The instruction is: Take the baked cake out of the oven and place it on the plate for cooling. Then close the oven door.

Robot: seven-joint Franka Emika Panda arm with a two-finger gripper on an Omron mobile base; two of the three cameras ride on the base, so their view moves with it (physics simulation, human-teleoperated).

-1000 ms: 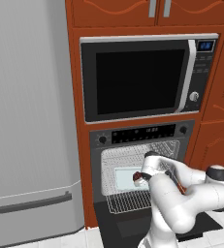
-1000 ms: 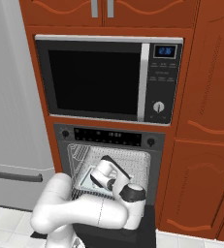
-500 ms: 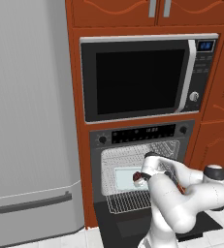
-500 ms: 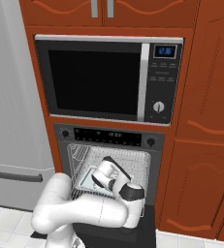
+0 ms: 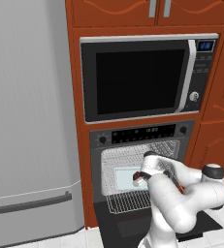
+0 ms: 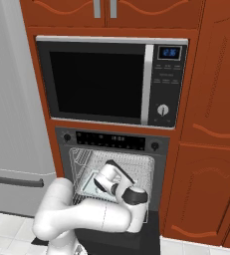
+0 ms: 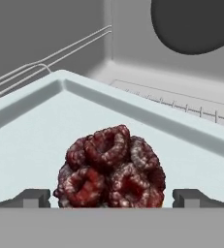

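Observation:
The baked cake [image 7: 111,167], a small dark red, knobbly lump, sits on a pale tray [image 7: 31,131] inside the oven [image 5: 137,140]. My gripper [image 7: 111,198] is open, reaching into the oven cavity. Its fingertips [image 7: 33,197] stand one on each side of the cake, close to it at its base. From the left base view the cake [image 5: 136,180] shows as a small red spot just in front of the hand [image 5: 150,167]. The oven door [image 5: 128,224] hangs open, folded down flat below the cavity. The plate is out of view.
A wire rack [image 7: 181,104] runs under and behind the tray, and another rack [image 5: 128,201] sticks out lower down. The microwave [image 5: 142,77] is built in above the oven. A grey fridge [image 5: 31,121] stands to the left, with red-brown cabinets [image 6: 211,124] to the right.

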